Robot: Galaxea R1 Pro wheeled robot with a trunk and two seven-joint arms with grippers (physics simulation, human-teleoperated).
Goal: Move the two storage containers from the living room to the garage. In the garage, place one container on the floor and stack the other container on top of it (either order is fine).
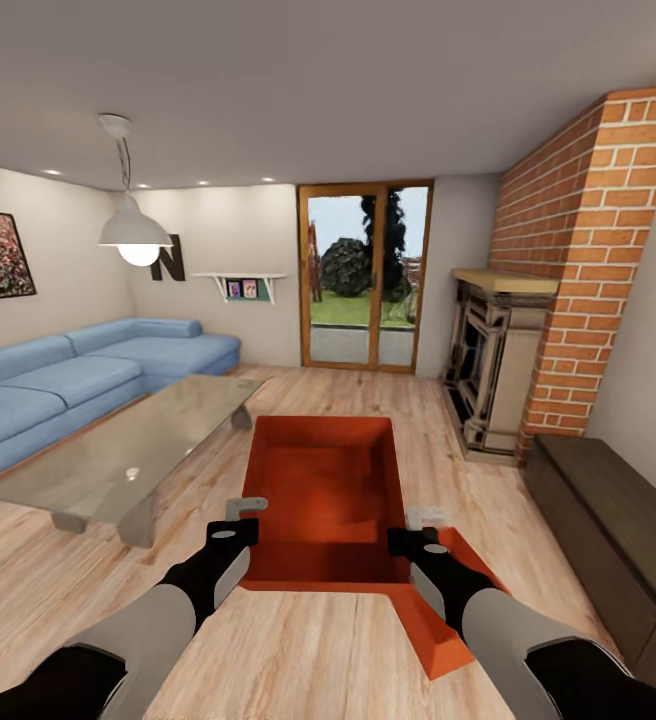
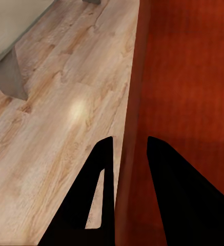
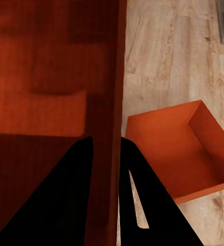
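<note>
- Left gripper [image 2: 126,169] is clamped over the left wall of the held container [image 1: 328,490]; right gripper [image 3: 106,169] clamps its right wall.
- Its long axis runs toward 12 o'clock.
- Second container [image 1: 443,610] sits on the wood floor [image 1: 298,650] at 5 o'clock, nearer the right arm.

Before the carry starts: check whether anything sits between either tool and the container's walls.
Nothing visible does. The left tool straddles the left wall of the raised storage container, one finger on each side; the right tool straddles its right wall likewise. The second container lies on the wood floor, beside the right tool.
</note>
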